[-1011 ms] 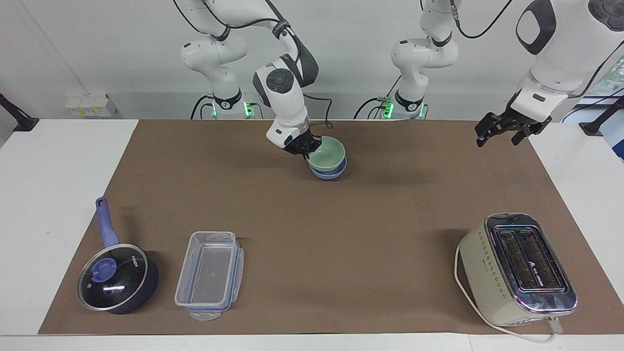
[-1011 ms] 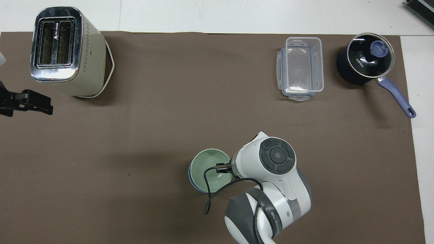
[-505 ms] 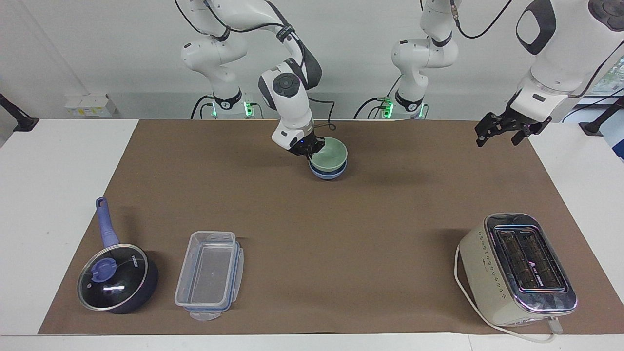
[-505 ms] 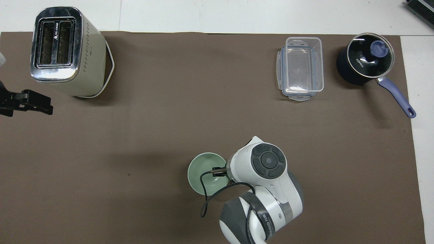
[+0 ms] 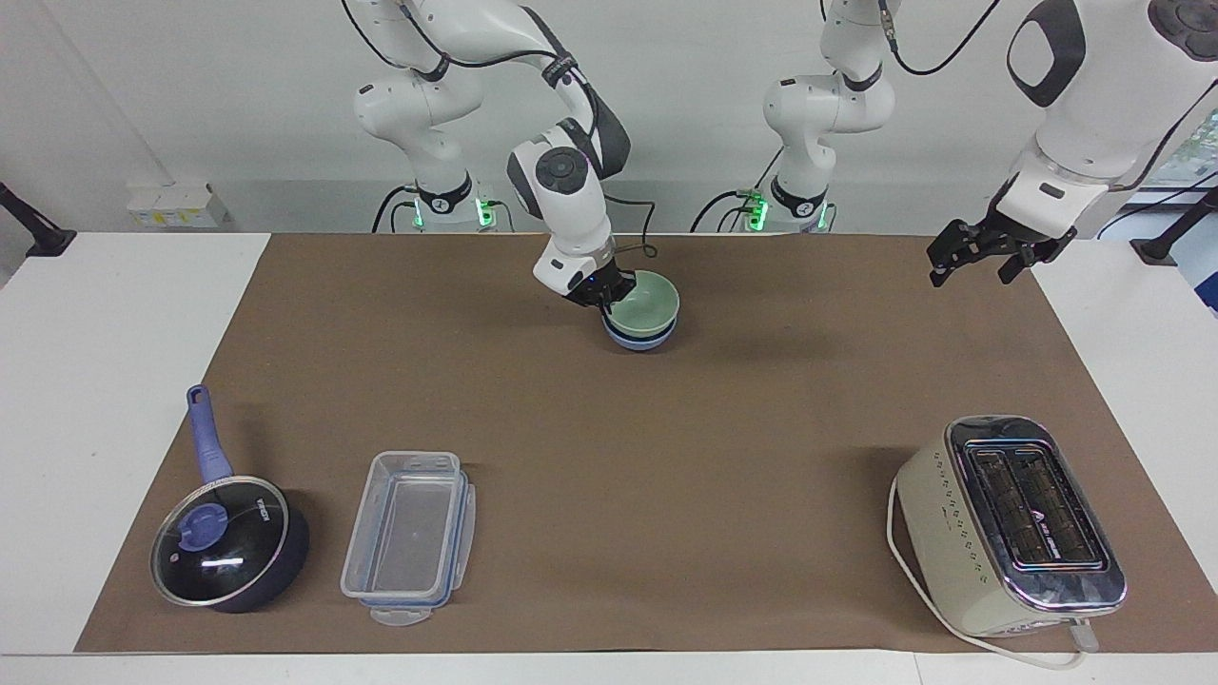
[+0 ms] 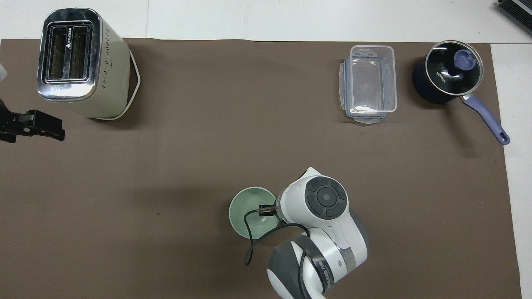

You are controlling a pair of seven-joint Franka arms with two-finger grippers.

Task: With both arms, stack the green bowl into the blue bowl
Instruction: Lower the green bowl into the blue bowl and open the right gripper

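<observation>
Two bowls, nested: green bowl [image 5: 647,303] sits inside blue bowl [image 5: 642,336], only a band of the blue one showing under it in the facing view. Seen from overhead, the green bowl [image 6: 252,211] hides the blue one entirely. The pair stands on the brown mat [image 5: 666,447], on the part of it nearest the robots, about midway between the two arm bases.

Right gripper [image 5: 603,291]: clamped on the green bowl's rim at the side toward the right arm's end of the table, fingers tight together on the wall. The right arm bends down from its base, its wrist tilted toward the bowl and a black cable looping off it.

Left gripper [image 5: 972,259]: fingers spread apart, holding nothing, raised over the mat's edge at the left arm's end of the table, well apart from the bowls. This arm waits.

Other items, all farther from the robots than the bowls: cream toaster [image 5: 1011,525] toward the left arm's end; clear plastic container [image 5: 409,536] and dark saucepan [image 5: 228,542] with glass lid and blue handle toward the right arm's end, the saucepan beside the container.

Surface: white table [image 5: 114,362] under the brown mat. Room: plain white wall above the arm bases.
</observation>
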